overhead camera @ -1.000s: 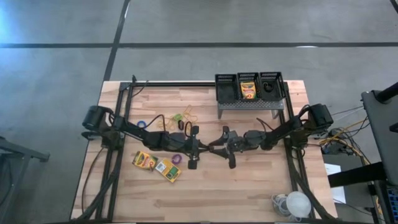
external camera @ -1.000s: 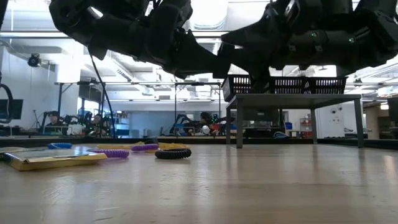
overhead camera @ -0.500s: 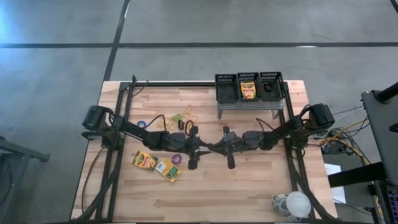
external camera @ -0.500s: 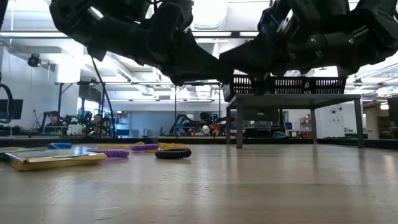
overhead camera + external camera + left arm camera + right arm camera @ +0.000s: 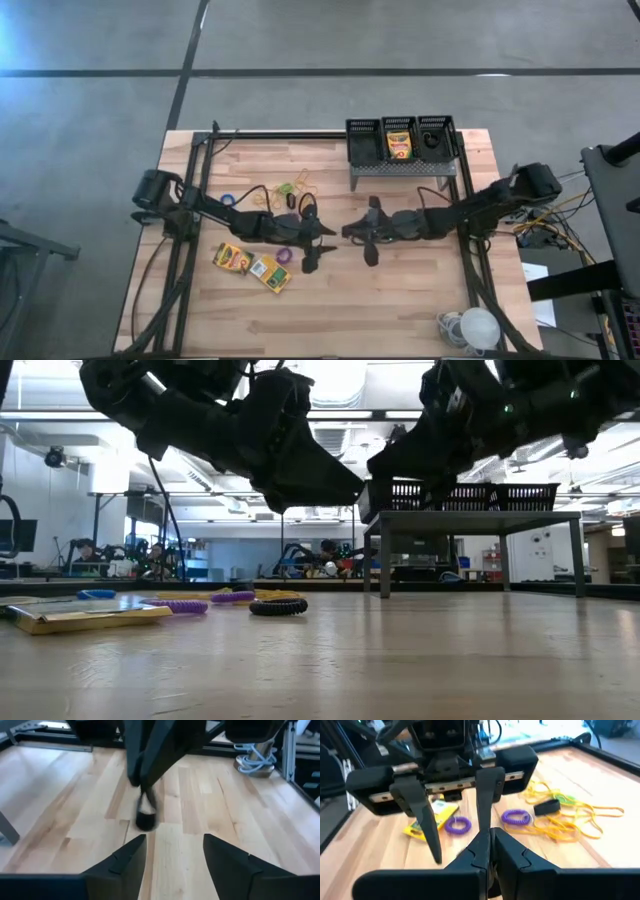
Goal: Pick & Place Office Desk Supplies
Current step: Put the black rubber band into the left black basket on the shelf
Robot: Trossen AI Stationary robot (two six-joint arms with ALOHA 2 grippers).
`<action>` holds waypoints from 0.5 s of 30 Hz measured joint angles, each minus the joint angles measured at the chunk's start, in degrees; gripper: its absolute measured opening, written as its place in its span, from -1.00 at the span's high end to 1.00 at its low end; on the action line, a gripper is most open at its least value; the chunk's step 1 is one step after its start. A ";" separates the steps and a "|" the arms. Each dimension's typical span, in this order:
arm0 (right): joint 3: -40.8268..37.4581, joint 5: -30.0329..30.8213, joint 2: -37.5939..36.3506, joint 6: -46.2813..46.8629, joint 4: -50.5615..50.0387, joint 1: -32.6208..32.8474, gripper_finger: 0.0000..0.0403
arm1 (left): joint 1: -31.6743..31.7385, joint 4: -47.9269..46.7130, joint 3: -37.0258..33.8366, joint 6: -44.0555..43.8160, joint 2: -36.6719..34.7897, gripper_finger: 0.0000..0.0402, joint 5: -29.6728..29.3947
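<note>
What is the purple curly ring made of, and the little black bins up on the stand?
The purple ring looks like stretchy plastic coil, since it has springy loops. The black bins look like metal mesh, as their walls show a fine grid, though they could be plastic.

Two dark jointed arms, black tapered fingers (image 5: 426, 817)

three small black mesh bins (image 5: 400, 138) in a row atop stand, middle one holding a yellow-and-green crayon box (image 5: 399, 146) | two more crayon boxes (image 5: 252, 265) flat on table (touching) | yellow rubber bands (image 5: 570, 815) tangled beside coiled purple rings (image 5: 516, 817)
</note>
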 joint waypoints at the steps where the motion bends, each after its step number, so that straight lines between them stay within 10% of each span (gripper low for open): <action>1: 0.84 0.02 -1.28 0.57 -3.81 0.15 0.94 | 0.00 0.36 0.00 -0.59 0.31 -0.02 0.00; 15: 30.54 -0.30 -8.90 -1.88 -53.26 -9.65 0.95 | -0.20 7.59 -0.31 -3.61 7.71 0.03 -9.97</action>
